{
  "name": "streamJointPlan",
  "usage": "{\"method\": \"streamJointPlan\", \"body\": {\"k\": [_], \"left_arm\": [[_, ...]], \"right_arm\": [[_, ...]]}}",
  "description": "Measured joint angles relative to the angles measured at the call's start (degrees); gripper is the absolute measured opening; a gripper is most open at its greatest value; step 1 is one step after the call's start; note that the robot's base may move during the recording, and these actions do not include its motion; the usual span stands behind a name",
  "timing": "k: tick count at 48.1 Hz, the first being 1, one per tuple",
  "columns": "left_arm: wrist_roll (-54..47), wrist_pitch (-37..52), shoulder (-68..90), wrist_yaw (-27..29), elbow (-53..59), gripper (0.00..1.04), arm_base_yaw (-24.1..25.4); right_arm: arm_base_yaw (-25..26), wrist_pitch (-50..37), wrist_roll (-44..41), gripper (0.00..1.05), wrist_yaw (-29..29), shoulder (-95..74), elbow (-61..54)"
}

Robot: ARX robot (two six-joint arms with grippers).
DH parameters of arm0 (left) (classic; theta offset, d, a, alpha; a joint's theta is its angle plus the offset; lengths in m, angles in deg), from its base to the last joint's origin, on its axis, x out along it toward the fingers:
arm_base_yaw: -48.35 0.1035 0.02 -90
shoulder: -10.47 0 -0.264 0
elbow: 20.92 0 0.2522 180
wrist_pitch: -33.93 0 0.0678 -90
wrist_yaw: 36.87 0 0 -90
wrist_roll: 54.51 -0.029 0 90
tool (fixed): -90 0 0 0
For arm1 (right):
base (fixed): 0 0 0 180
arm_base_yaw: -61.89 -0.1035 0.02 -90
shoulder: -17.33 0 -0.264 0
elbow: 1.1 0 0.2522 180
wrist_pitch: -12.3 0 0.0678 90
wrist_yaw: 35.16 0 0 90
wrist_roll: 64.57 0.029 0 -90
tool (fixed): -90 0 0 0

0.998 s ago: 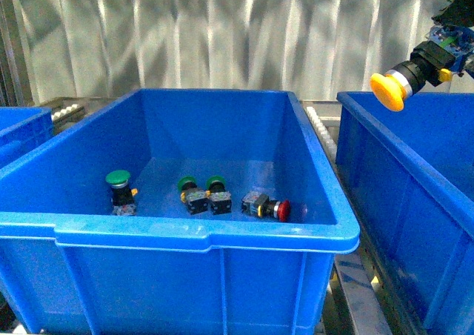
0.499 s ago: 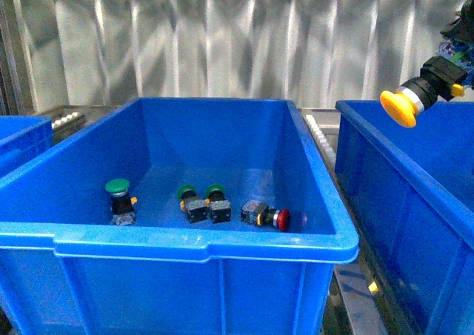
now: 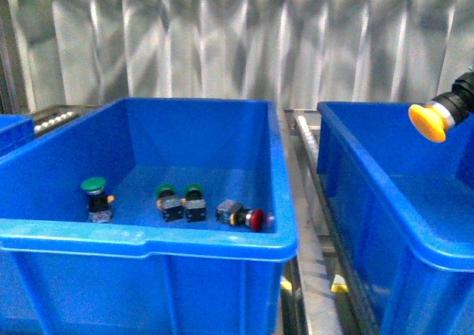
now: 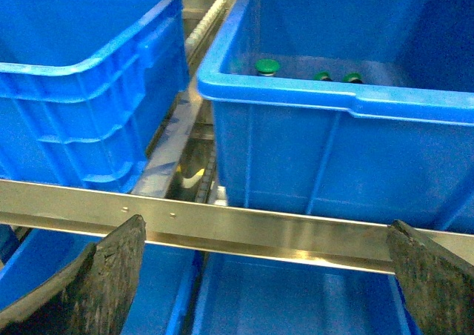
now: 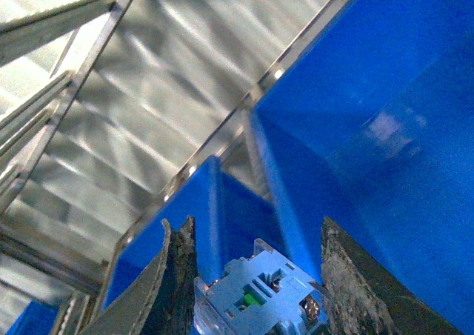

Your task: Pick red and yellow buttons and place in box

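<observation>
Here, in the front view, the yellow button (image 3: 429, 122) hangs at the right edge of the picture, cap pointing left and slightly down, above the inside of the right-hand box (image 3: 348, 173). Only its cap and a bit of black body show; the claw carrying it is out of frame. In the middle bin (image 3: 148, 240) one red button (image 3: 250, 219) lies on its side near the front wall, next to three green buttons (image 3: 94, 187). No second red one shows here.

In the left wrist view, the left claw (image 4: 259, 276) is spread wide and empty, hanging low in front of a metal rail (image 4: 244, 227), below the middle bin's front wall.

In the right wrist view, the right claw (image 5: 252, 290) pinches the grey-blue rear of the yellow button's body between its two dark fingers (image 5: 178, 276), with the right-hand box's blue wall beyond.

The risk I see: the grip sits on the very back of the body, so the button could pivot or slip out early. A release from this height might also make it bounce.
</observation>
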Motion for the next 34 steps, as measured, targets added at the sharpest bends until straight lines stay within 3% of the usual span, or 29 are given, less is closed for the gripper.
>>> {"method": "streamJointPlan", "body": {"k": [34], "left_arm": [[-0.02, -0.02, 0.00, -0.04, 0.00, 0.97, -0.02]], "right_arm": [[8.24, 0.37, 1.79, 0.39, 3.02, 3.82, -2.45]]}}
